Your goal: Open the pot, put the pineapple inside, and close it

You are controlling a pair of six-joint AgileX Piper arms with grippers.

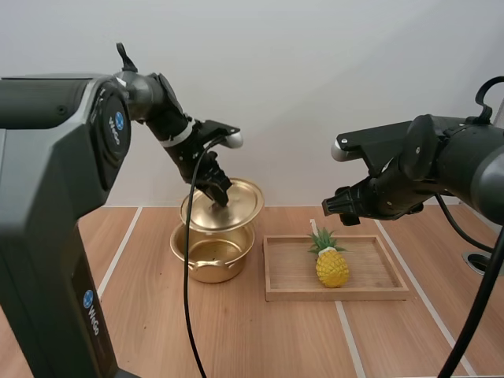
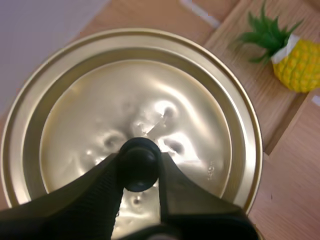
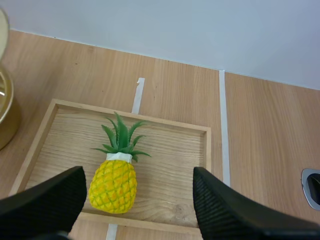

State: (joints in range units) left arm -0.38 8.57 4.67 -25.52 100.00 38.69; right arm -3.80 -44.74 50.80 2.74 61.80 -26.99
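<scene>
Pale wooden surface (image 1: 236, 339) carries a shallow rectangular wooden tray (image 1: 370, 293) and, just beside it, a round golden metal pot (image 1: 213, 260), open because its round golden lid (image 1: 236, 206) hangs tilted just above the rim. The right claw (image 1: 337, 206) hovers over the tray, fingers spread wide to straddle the yellow plastic pineapple with green leaves (image 1: 331, 266) resting there, apparently lined up for a grasp. The left claw (image 1: 214, 187) pinches the lid's small black knob (image 2: 139, 162).

2 wrist views look down, sharing pineapple (image 3: 114, 182).
</scene>
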